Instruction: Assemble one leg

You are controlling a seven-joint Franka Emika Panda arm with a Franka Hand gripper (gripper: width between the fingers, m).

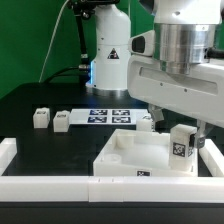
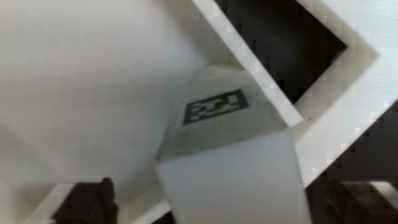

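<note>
1. The gripper is opening around the leg, which stands upright — long axis vertical.
2. The leg sits in the tray's corner on the exterior view's right.
3. In the wrist view, the leg extends straight out between the fingers.

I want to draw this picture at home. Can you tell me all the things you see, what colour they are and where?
leg: 1, white with black-and-white tag, standing upright in the tray's corner on the exterior view's right.
loose blocks: 3, white, on the black table, two on the exterior view's left, one just right of the marker board.
tray: 1, white, front middle.
marker board: 1, white with tags, behind the tray.
border rails: white, along table edges.
table: 1, black.
robot arms: 2, white and silver; fingers black.
</note>
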